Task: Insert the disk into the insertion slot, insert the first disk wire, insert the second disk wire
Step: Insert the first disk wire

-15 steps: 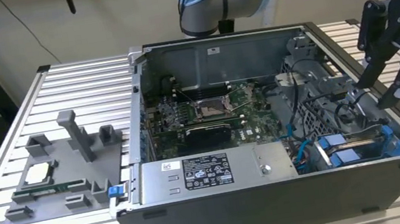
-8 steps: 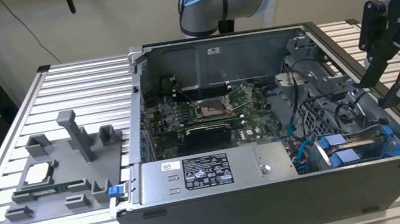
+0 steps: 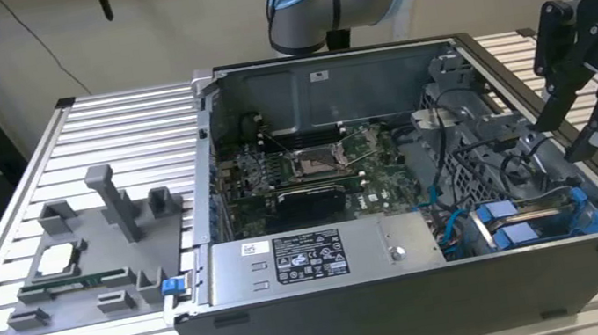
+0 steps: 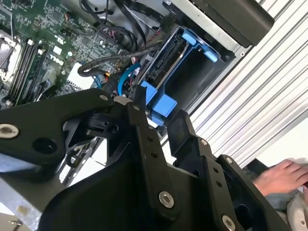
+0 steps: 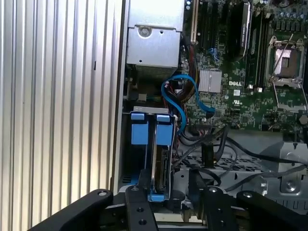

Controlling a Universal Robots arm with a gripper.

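Note:
My gripper (image 3: 567, 134) hangs open and empty above the right end of the open computer case, over the insertion slot (image 3: 544, 220). The slot is a grey metal bay with blue rails at the case's near right corner. In the first wrist view the disk (image 5: 160, 166) stands edge-on inside the slot, with two blue carrier tabs (image 5: 139, 132) at its end. My gripper (image 5: 167, 178) sits just above it, fingers apart and touching nothing. A blue wire (image 5: 185, 96) loops loose beside the bay, and black wires (image 5: 226, 144) lie next to it. The second wrist view shows the gripper (image 4: 161, 108) over the blue carrier (image 4: 163, 103).
A grey power-supply box (image 3: 325, 257) lies along the case's near side. The motherboard with its processor socket (image 3: 316, 160) is in the middle. A grey fixture (image 3: 89, 270) with small parts sits on the slatted table at the exterior view's left. A person's hand (image 4: 284, 175) rests beyond the case.

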